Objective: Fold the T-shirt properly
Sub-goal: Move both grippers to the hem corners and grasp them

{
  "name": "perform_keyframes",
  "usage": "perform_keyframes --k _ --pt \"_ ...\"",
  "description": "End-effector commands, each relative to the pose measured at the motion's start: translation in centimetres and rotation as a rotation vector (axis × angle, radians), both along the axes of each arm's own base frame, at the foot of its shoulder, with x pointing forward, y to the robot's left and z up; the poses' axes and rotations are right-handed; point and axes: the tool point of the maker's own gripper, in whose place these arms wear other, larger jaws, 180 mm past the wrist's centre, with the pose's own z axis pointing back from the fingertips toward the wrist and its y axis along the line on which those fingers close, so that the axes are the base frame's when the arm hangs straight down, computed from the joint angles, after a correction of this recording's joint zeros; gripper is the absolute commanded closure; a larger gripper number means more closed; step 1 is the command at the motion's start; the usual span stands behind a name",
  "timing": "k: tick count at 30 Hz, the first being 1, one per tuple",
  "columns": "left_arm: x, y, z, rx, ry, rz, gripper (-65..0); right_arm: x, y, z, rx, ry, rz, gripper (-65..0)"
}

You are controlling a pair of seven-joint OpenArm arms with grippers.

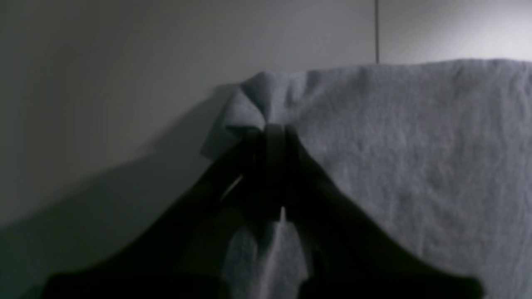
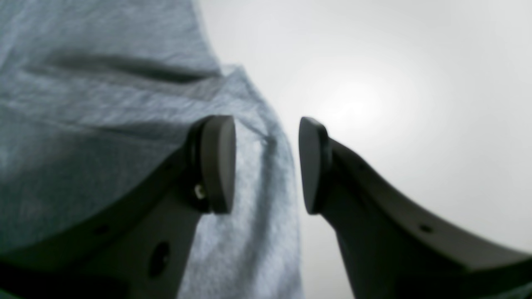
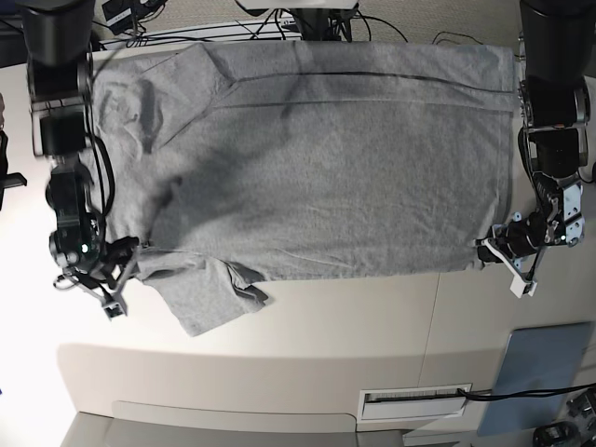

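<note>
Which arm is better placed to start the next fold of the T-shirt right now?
Left. The left gripper is already shut on a corner of the T-shirt, ready to lift. The right gripper is open, its pads astride the cloth edge with nothing clamped.

You are looking at a robotics lab bench, not a home. The pale, plain surface (image 3: 354, 317) carries a seam and nothing domestic. Along its far edge a tangle of black cables (image 3: 279, 28) runs behind the bench. Two black robot arms are mounted at the sides, the left arm (image 3: 551, 102) and the right arm (image 3: 60, 112). Near the front edge you see a white slotted fitting (image 3: 414, 402) and a flat grey-blue panel (image 3: 545, 365).
</note>
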Motion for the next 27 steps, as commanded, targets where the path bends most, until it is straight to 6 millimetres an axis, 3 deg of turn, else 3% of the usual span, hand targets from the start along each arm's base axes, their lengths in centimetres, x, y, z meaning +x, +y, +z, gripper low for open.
perform_keyframes --k 1,8,16,22,23,27 --pt "0.6 0.8 1.0 0.022 -0.011 -0.003 0.0 1.8 -0.2 1.7 0.013 -0.047 0.002 -24.8" --pt "0.3 0.9 0.7 0.03 0.01 -0.008 0.0 4.5 0.2 0.7 0.126 -0.114 -0.025 -24.8" --pt "0.2 0.9 0.7 0.03 0.012 -0.009 0.0 3.6 -1.9 0.1 -0.007 -0.047 -0.041 -24.8" --pt "0.2 0.9 0.7 0.03 0.012 -0.009 0.0 1.6 -0.9 -1.7 0.065 0.067 -0.051 -24.4" --pt "0.2 0.9 0.7 0.03 0.012 -0.009 0.0 1.4 -0.8 -1.9 0.067 0.075 -0.051 -22.0" --pt "0.4 0.9 0.8 0.028 0.002 -0.006 0.0 1.2 -0.9 -2.2 0.059 0.08 -0.048 -1.2"
